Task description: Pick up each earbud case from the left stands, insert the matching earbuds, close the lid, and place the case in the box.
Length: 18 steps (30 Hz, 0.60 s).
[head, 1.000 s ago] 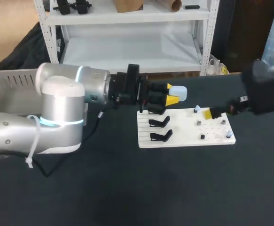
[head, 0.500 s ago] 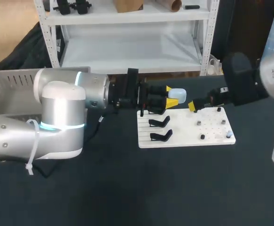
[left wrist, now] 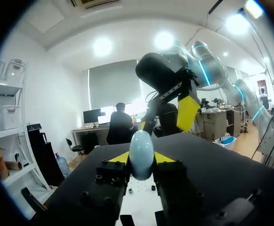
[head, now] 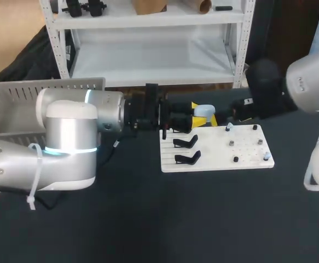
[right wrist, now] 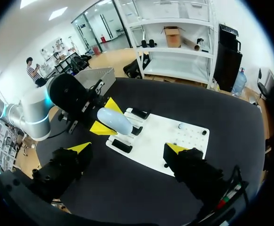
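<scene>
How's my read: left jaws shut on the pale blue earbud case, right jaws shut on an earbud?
Not quite. The left jaws are shut on the pale blue earbud case, but the right jaws stand wide open, nothing between them; the right wrist view shows it.

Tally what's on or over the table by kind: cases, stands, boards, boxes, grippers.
Pale blue rounded earbud case: 1
Black plastic stands: 3
White flat board: 1
Grey slotted plastic box: 1
Yellow-tipped grippers, left gripper and right gripper: 2
Total: 8
</scene>
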{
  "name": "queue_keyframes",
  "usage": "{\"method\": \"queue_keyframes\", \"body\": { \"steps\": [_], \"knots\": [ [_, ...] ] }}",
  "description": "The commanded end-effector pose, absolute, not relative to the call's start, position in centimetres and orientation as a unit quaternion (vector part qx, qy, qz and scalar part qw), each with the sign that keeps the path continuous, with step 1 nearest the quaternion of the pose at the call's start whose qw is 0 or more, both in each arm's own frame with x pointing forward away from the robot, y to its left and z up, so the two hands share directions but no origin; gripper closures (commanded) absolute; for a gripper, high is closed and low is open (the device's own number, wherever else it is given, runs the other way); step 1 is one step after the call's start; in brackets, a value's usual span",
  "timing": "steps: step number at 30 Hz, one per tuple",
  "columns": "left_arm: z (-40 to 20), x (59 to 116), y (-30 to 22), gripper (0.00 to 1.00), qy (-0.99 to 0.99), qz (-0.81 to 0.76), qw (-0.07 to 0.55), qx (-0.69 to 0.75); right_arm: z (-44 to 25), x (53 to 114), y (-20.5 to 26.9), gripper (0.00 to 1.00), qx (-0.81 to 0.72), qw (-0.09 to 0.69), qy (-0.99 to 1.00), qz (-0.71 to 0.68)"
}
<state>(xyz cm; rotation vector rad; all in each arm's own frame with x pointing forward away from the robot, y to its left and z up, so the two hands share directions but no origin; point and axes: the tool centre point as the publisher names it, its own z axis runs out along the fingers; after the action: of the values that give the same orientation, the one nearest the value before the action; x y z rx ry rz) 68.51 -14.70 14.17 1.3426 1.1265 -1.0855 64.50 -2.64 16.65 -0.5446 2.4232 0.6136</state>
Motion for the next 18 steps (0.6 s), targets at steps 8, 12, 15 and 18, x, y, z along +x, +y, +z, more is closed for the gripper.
{"method": "queue_keyframes", "body": {
  "steps": [8,12,15,18],
  "knots": [
    [14.0,68.4,-14.8,1.0,0.469,-0.45,0.518,0.556,16.1,65.7,-1.7,0.0,-0.2,0.283,0.912,0.22],
    [14.0,68.4,-14.8,1.0,0.469,-0.45,0.518,0.556,15.8,66.2,-1.6,0.0,-0.198,0.281,0.913,0.22],
    [14.0,68.4,-14.8,1.0,0.469,-0.45,0.518,0.556,15.5,66.6,-1.6,0.0,-0.195,0.279,0.914,0.219],
    [14.0,68.4,-14.8,1.0,0.469,-0.45,0.518,0.556,15.2,66.9,-1.6,0.0,-0.193,0.276,0.916,0.219]
  ]
}}
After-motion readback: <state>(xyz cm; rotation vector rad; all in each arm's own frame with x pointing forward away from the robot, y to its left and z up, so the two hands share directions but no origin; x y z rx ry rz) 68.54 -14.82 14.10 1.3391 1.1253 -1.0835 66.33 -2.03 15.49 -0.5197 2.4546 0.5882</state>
